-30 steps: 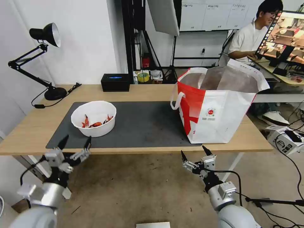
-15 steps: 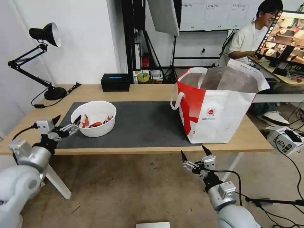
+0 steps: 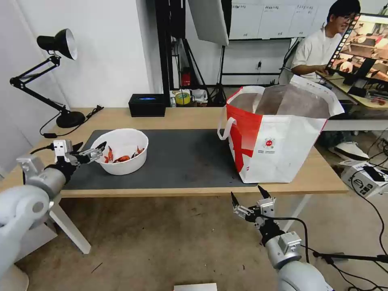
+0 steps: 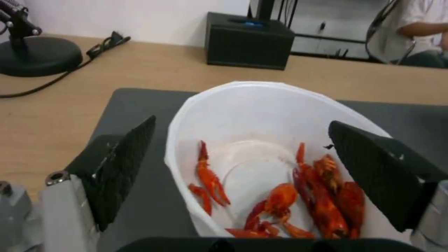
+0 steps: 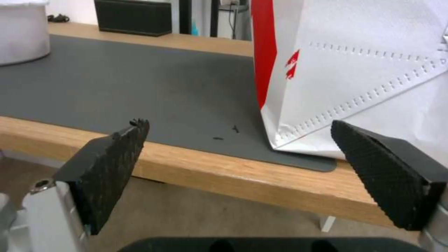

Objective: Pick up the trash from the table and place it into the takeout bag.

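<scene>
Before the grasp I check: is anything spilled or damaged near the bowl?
Nothing stands out: the white round bowl stands upright on the dark grey mat, red crayfish shells inside; the open left pincer straddles its rim.

White wall (image 3: 109, 52) behind; brown floor (image 3: 169, 246) below. Black lamp (image 3: 56, 44) at the desk's far left corner, black box (image 3: 147, 105) along the back edge. Tripod (image 3: 220, 76) and softbox (image 3: 210, 20) beyond. At right, monitor (image 3: 361, 44) on another desk, cables (image 3: 363, 226) trailing across the floor.

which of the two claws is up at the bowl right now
The left claw, open at the white bowl's rim on the mat; the right claw hangs below the table edge.
</scene>
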### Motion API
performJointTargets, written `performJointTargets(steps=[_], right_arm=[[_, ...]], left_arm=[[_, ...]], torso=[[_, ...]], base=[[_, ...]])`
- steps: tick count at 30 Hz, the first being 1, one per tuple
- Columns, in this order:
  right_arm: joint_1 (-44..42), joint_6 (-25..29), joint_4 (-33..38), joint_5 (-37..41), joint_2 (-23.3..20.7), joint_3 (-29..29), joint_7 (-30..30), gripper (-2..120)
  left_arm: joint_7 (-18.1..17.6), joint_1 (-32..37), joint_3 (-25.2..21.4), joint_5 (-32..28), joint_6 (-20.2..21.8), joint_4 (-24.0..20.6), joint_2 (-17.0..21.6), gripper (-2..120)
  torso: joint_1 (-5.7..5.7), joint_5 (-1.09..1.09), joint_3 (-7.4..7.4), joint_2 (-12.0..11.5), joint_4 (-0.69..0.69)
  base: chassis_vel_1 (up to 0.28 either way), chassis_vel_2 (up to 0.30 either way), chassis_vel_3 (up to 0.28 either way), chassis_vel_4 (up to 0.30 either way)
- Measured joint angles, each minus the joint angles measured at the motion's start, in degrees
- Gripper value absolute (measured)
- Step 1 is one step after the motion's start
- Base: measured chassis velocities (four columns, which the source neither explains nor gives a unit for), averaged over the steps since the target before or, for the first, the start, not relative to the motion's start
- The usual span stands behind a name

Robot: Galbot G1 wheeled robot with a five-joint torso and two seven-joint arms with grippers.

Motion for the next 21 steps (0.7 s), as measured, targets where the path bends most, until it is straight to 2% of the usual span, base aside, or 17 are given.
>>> performJointTargets(steps=[3, 4, 5, 7, 8, 10, 11, 13, 15, 16, 18, 19, 21], right_arm=[[0.00, 0.00, 0.00, 0.00, 0.00, 0.00, 0.00, 100], [0.00, 0.00, 0.00, 0.00, 0.00, 0.00, 0.00, 100], [0.00, 0.00, 0.00, 0.00, 0.00, 0.00, 0.00, 100], [0.00, 0.00, 0.01, 0.00, 0.00, 0.00, 0.00, 100], [0.00, 0.00, 0.01, 0.00, 0.00, 0.00, 0.00, 100], [0.00, 0.00, 0.00, 0.00, 0.00, 0.00, 0.00, 100], [0.00, 0.00, 0.00, 0.00, 0.00, 0.00, 0.00, 100], [0.00, 0.00, 0.01, 0.00, 0.00, 0.00, 0.00, 100], [0.00, 0.00, 0.01, 0.00, 0.00, 0.00, 0.00, 100], [0.00, 0.00, 0.00, 0.00, 0.00, 0.00, 0.00, 100], [0.00, 0.00, 0.01, 0.00, 0.00, 0.00, 0.00, 100], [0.00, 0.00, 0.01, 0.00, 0.00, 0.00, 0.00, 100], [0.00, 0.00, 0.00, 0.00, 0.00, 0.00, 0.00, 100]], left_arm=[[-0.09, -1.78, 0.93, -1.16, 2.22, 0.80, 0.92, 100], [-0.73, -3.69, 2.00, -2.50, 4.74, 1.47, 1.64, 100], [-0.73, -3.69, 2.00, -2.50, 4.74, 1.47, 1.64, 100], [-1.96, -6.15, 3.42, -3.62, 8.32, 2.32, 2.04, 100], [-1.96, -6.15, 3.42, -3.62, 8.32, 2.32, 2.04, 100], [-4.40, -9.72, 5.94, -5.20, 12.31, 3.55, 2.42, 100], [-4.40, -9.72, 5.94, -5.20, 12.31, 3.55, 2.42, 100], [-7.14, -12.83, 8.25, -6.43, 15.79, 4.59, 2.46, 100], [-7.81, -13.68, 8.95, -6.73, 16.54, 4.89, 2.46, 100], [-11.06, -17.22, 11.78, -8.64, 19.11, 5.99, 2.24, 100], [-14.32, -20.68, 14.49, -10.99, 21.33, 7.39, 1.62, 100], [-14.32, -20.68, 14.49, -10.99, 21.33, 7.39, 1.62, 100], [-16.83, -23.38, 16.58, -13.21, 22.17, 8.40, 1.24, 100]], torso=[[0.00, -0.01, 0.00, 0.00, 0.01], [0.00, 0.00, 0.00, 0.00, 0.00], [0.00, 0.00, 0.00, 0.00, 0.00], [0.00, -0.01, 0.00, 0.00, 0.00], [0.00, -0.01, 0.00, 0.00, 0.00], [0.00, -0.01, 0.00, 0.00, 0.00], [0.00, -0.01, 0.00, 0.00, 0.00], [0.00, 0.00, 0.00, 0.00, 0.00], [0.00, 0.00, 0.00, 0.00, 0.00], [0.00, 0.00, 0.00, 0.00, 0.01], [-0.01, 0.00, 0.00, -0.01, 0.00], [-0.01, 0.00, 0.00, -0.01, 0.00], [0.00, 0.00, 0.00, -0.01, 0.00]], base=[[0.000, 0.000, 0.000, 0.000], [0.000, 0.000, 0.000, 0.000], [0.000, 0.000, 0.000, 0.000], [0.000, 0.000, 0.000, 0.000], [0.000, 0.000, 0.000, 0.000], [0.000, 0.000, 0.000, 0.000], [0.000, 0.000, 0.000, 0.000], [0.000, 0.000, 0.000, 0.000], [0.000, 0.000, 0.000, 0.000], [0.000, 0.000, 0.000, 0.000], [0.000, 0.000, 0.000, 0.000], [0.000, 0.000, 0.000, 0.000], [0.000, 0.000, 0.000, 0.000]])
